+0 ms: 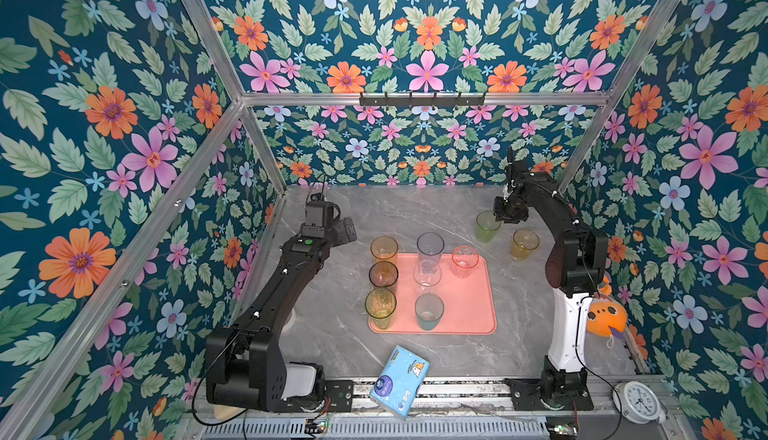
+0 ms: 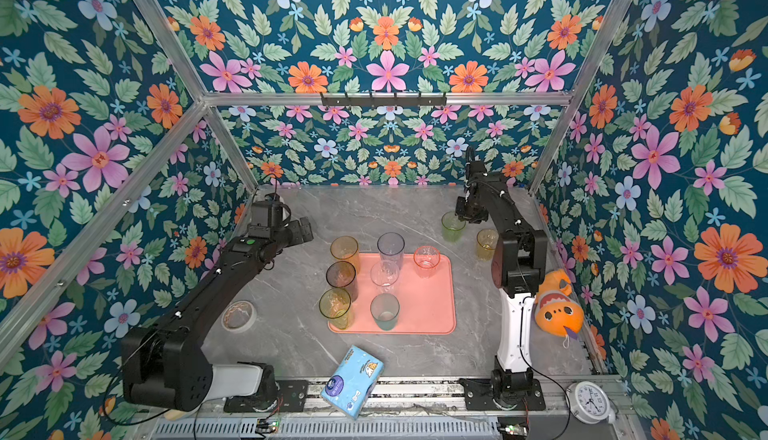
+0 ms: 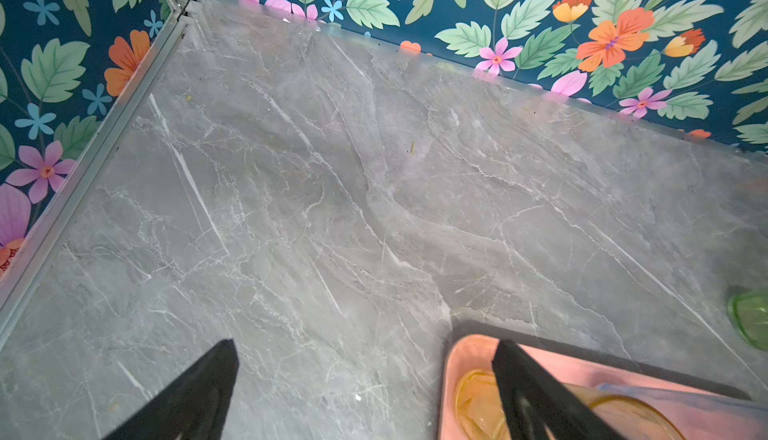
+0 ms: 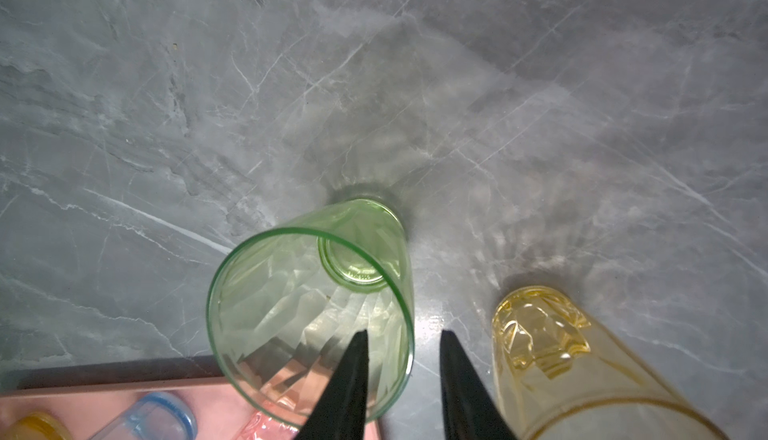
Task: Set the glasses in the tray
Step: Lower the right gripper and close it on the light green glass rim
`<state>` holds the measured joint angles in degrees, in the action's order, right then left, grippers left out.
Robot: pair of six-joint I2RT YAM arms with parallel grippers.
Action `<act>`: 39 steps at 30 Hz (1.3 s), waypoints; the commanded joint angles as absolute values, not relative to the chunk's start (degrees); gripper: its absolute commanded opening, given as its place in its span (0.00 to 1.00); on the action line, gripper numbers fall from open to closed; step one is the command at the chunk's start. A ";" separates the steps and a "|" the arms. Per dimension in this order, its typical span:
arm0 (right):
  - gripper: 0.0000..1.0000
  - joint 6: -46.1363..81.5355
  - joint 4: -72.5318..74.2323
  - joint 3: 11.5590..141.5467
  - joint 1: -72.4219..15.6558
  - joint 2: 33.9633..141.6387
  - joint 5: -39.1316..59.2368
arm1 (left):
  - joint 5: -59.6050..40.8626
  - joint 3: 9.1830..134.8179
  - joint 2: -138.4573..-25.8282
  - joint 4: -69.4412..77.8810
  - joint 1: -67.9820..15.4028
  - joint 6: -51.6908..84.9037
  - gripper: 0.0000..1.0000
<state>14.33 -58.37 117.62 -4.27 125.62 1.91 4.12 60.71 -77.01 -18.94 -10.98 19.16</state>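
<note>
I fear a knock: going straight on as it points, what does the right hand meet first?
Probably the green glass: the right hand straddles its rim, one finger inside, one outside, so the wall lies between them. Depth is unclear.

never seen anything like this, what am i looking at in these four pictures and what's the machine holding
Two black robot arms work on a grey table. Two pictures look down from above; two come from cameras on the arms' wrists. Seven glasses stand in the pink tray; a green glass and a yellow glass stand on the table beside it. The right gripper straddles the green glass's rim, one finger inside, not yet clamped. The left gripper is open and empty near the tray's corner.
</note>
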 commanded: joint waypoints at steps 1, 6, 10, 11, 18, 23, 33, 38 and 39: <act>0.31 14.08 -59.06 117.84 -4.23 125.98 2.05 | 4.22 60.56 -76.93 -18.92 -10.90 18.64 0.99; 0.28 14.13 -58.65 117.61 -4.13 126.56 2.16 | 4.10 60.51 -76.97 -18.93 -10.89 18.64 0.99; 0.25 14.32 -58.39 117.64 -4.20 127.30 2.64 | 3.93 60.66 -77.07 -18.90 -10.90 18.57 0.99; 0.24 14.26 -58.36 117.54 -4.18 127.41 2.69 | 3.91 60.73 -77.06 -18.90 -10.90 18.68 0.99; 0.17 14.38 -58.06 117.69 -4.17 127.73 2.47 | 3.90 60.81 -77.10 -18.99 -10.85 18.57 0.99; 0.07 14.23 -58.09 117.62 -4.14 127.66 2.57 | 3.86 60.82 -77.26 -19.10 -10.90 18.57 0.99; 0.00 13.52 -58.89 118.04 -4.18 126.22 2.20 | 3.45 60.95 -77.42 -19.01 -10.90 18.72 0.99; 0.00 13.45 -59.75 118.13 -4.13 124.75 1.73 | 3.52 61.00 -77.07 -19.10 -10.89 18.63 0.99; 0.00 13.37 -60.08 118.21 -4.15 124.42 1.61 | 3.54 61.00 -77.00 -19.07 -10.90 18.63 0.99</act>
